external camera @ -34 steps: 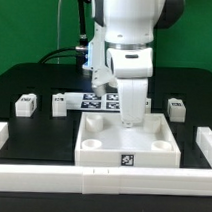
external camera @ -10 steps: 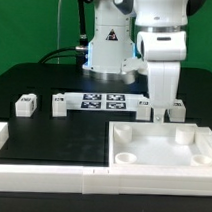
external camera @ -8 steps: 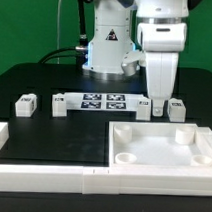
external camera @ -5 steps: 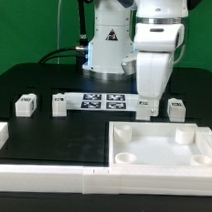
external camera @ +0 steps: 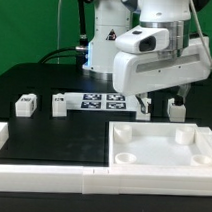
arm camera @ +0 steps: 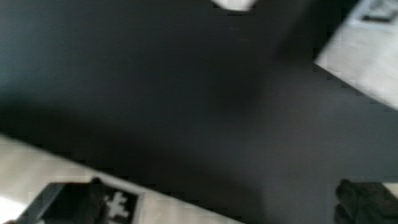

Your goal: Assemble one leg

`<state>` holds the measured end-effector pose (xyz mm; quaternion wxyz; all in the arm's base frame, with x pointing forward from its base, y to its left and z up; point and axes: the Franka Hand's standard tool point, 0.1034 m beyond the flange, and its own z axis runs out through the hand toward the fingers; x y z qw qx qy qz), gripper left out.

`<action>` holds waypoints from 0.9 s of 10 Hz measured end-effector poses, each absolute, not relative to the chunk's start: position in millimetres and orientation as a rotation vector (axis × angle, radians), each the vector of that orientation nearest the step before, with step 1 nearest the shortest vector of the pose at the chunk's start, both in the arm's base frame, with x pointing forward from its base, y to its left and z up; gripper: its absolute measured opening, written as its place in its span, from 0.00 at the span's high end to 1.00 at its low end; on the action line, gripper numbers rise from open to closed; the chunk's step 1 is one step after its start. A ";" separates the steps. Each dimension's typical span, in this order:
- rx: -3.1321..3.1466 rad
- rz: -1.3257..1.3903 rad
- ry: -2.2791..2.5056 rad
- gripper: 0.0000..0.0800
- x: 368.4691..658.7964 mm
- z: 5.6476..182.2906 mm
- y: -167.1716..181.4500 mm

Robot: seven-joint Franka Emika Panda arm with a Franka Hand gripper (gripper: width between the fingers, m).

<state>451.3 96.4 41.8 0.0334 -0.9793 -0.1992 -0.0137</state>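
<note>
Several small white legs with tags lie on the black table: one (external camera: 26, 105) and another (external camera: 60, 104) at the exterior view's left, and one (external camera: 178, 110) at the right, partly behind a finger. My gripper (external camera: 160, 102) hangs just above the table behind the large white tray-like part (external camera: 162, 155), its hand pointing down. The jaws are spread wide with nothing between them. One fingertip (external camera: 142, 106) is near the marker board's right end, the other is by the right leg. The wrist view is blurred: dark table between two dark fingers (arm camera: 68, 200), and a white tagged surface (arm camera: 118, 205).
The marker board (external camera: 102, 100) lies at the back centre. A low white rail (external camera: 41, 175) runs along the table's front and a short white piece (external camera: 1, 135) stands at the left. The robot base (external camera: 105, 44) is behind.
The hand has turned about the vertical, still pointing down, and its fingers now stand far apart. Over the longer span the arm moved from the tray's middle to behind it, and the tray now sits further right.
</note>
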 end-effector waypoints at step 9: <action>-3.056 0.163 0.032 0.19 426.6 35.1 126.2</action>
